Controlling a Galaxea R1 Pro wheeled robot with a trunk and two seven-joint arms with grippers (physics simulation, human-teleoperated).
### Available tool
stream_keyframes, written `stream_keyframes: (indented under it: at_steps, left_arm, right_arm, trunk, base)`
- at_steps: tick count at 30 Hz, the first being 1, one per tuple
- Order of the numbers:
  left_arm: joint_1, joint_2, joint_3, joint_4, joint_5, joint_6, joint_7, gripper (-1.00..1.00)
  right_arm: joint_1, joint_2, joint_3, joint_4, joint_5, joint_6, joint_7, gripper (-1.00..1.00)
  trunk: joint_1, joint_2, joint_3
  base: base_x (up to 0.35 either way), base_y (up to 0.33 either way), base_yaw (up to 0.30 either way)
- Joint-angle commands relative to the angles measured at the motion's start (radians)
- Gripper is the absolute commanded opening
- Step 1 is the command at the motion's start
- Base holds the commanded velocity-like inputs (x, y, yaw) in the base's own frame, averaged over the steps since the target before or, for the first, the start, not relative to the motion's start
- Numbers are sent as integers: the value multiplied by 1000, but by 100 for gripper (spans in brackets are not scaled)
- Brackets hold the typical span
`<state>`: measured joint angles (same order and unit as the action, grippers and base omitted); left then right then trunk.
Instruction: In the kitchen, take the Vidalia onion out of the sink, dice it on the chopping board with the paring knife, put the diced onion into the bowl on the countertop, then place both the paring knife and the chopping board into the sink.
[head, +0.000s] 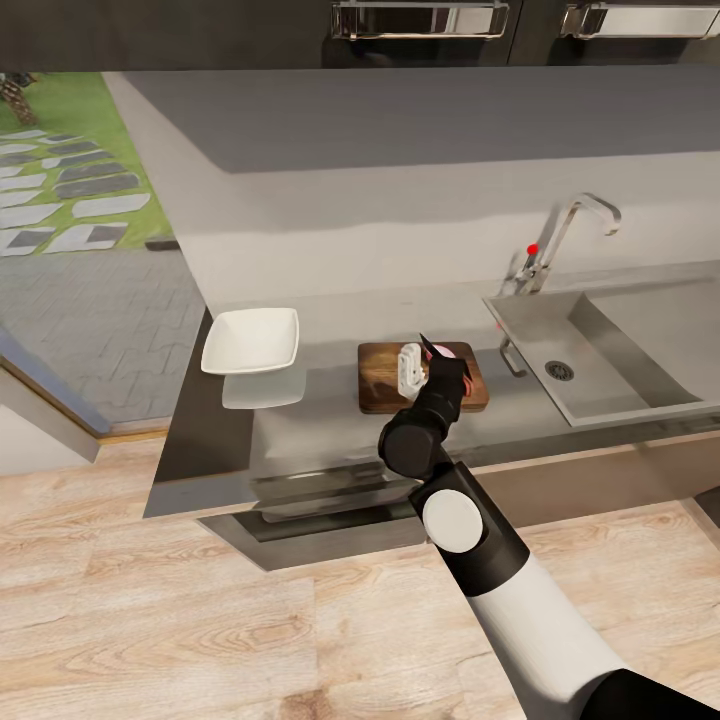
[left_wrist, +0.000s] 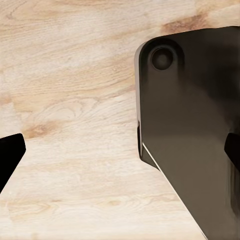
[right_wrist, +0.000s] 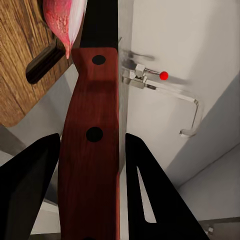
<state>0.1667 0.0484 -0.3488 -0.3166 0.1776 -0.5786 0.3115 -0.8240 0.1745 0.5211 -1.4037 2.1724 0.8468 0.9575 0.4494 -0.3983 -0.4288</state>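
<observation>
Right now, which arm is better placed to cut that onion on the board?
The right. Its jaws grip the paring knife directly over the Vidalia onion on the chopping board. The left gripper hangs over bare floor.

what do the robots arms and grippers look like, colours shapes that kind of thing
The right arm has a smooth white forearm shell, black jointed segments toward the wrist and a round white cap on one joint. The right gripper has two flat, black, wedge-shaped fingers. The left gripper has matching black fingertips. No cables or markings are visible.
</observation>
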Motion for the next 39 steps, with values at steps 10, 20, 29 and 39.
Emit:
stream_keyframes:
  at_steps: [10,20,29,39]
  left_arm:
    - [0,1,-9,-2,10,-1,4,100]
    - [0,1,-9,-2,10,-1,4,100]
    - [0,1,-9,-2,10,-1,4,100]
    - [0,1,-9,-2,10,-1,4,100]
  right_arm:
    - [-1,0,1,0,5,3,10,-100]
    - [-1,0,1,0,4,4,9,-100]
    - [-1,0,1,0,4,5,10,-100]
    - [-1,0,0,0,5,5,10,-100]
  trunk:
    - [1,-2,-1]
    - [1,-2,-1]
    - [1,-2,-7]
    - [1,-2,-21]
  base:
    - [0,0,0]
    - [0,0,0]
    - [0,0,0]
    - [0,0,0]
